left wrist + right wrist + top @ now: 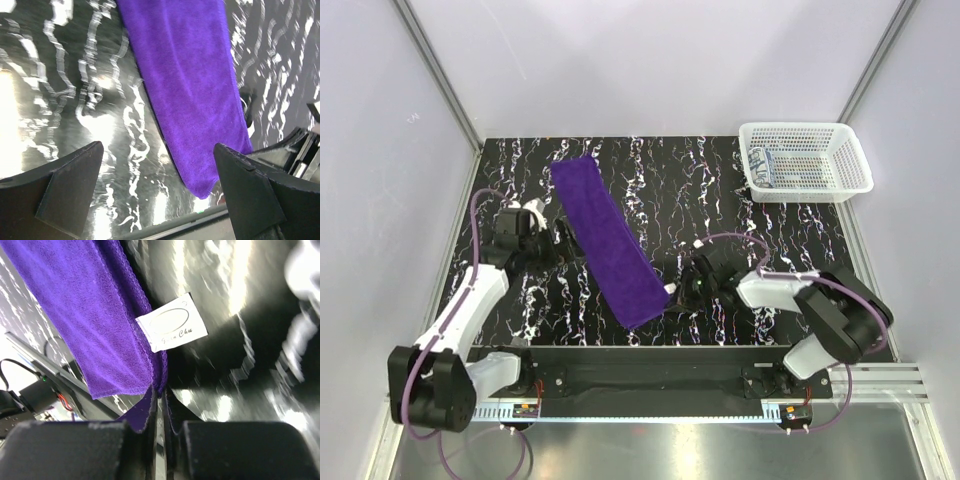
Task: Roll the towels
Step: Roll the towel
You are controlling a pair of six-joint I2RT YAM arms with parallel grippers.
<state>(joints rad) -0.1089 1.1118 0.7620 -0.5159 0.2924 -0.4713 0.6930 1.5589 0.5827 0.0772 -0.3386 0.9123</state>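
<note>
A deep purple towel (605, 245) lies as a long folded strip, running diagonally from the far left toward the near middle of the black marbled table. My right gripper (677, 288) is at its near right edge. In the right wrist view that gripper (161, 395) is shut on the towel's hem (159, 375), just below a white label (172, 322). My left gripper (563, 240) stands open on the strip's left side, above bare table (125, 150), with the purple towel (195, 90) reaching toward its right finger. A white and blue patterned towel (766, 166) lies in the basket.
A white mesh basket (805, 128) stands at the far right corner of the table. Grey walls close the sides and back. A black rail (650, 365) runs along the near edge between the two arm bases.
</note>
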